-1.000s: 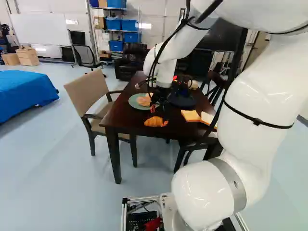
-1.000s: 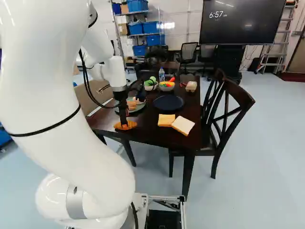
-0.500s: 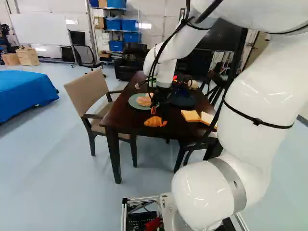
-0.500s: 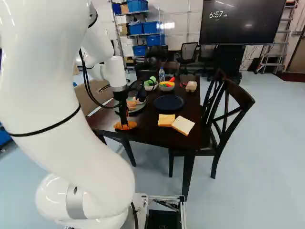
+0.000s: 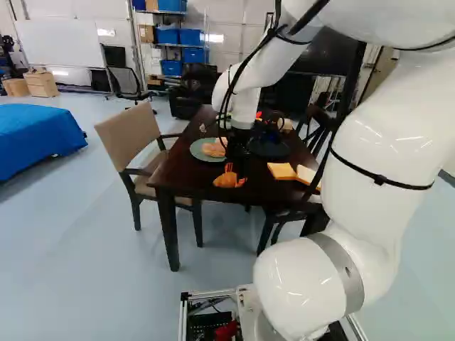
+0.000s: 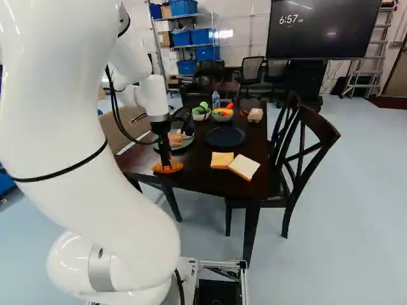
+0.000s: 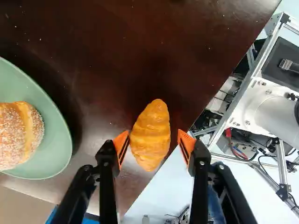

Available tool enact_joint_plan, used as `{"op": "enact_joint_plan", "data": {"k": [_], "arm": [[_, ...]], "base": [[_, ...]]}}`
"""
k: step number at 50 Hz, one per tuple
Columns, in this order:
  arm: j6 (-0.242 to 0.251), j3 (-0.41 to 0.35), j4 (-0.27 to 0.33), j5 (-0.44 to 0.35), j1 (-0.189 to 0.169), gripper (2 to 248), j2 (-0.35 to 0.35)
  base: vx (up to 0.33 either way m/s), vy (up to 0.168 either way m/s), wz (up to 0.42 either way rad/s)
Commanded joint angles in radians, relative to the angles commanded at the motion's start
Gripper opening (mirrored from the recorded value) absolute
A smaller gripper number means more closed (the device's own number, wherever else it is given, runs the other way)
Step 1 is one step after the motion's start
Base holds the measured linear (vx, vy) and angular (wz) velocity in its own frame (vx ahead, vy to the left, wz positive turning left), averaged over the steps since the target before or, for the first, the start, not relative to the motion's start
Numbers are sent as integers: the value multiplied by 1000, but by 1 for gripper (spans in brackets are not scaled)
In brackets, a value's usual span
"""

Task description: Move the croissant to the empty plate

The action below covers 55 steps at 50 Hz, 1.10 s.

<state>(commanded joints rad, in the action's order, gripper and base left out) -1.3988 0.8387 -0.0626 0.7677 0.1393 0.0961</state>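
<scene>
My white arm (image 6: 82, 121) reaches over dark brown wooden table (image 6: 198, 168). Round dark blue plate (image 6: 224, 137) sits on tabletop, beyond two square bread slices (image 6: 243, 166). Round pale green plate (image 7: 56, 149) holds sugar-topped bun (image 7: 16, 135). I have black gripper with orange pads (image 6: 166, 168) pointing down, fingers spread. Golden-brown croissant (image 7: 152, 135) lies on table between them, near table edge; I see gap on one side.
</scene>
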Motion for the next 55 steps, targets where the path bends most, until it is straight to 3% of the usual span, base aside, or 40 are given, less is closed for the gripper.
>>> {"op": "enact_joint_plan", "data": {"k": [8,38,39,45,55], "arm": [[0,0,0,0,0,140,0],[0,0,0,0,0,141,0],[0,0,0,0,0,128,0],[0,0,0,0,0,121,0],[0,0,0,0,0,123,0]], "base": [[0,0,0],[0,0,0],[0,0,0],[0,0,0],[0,0,0]]}}
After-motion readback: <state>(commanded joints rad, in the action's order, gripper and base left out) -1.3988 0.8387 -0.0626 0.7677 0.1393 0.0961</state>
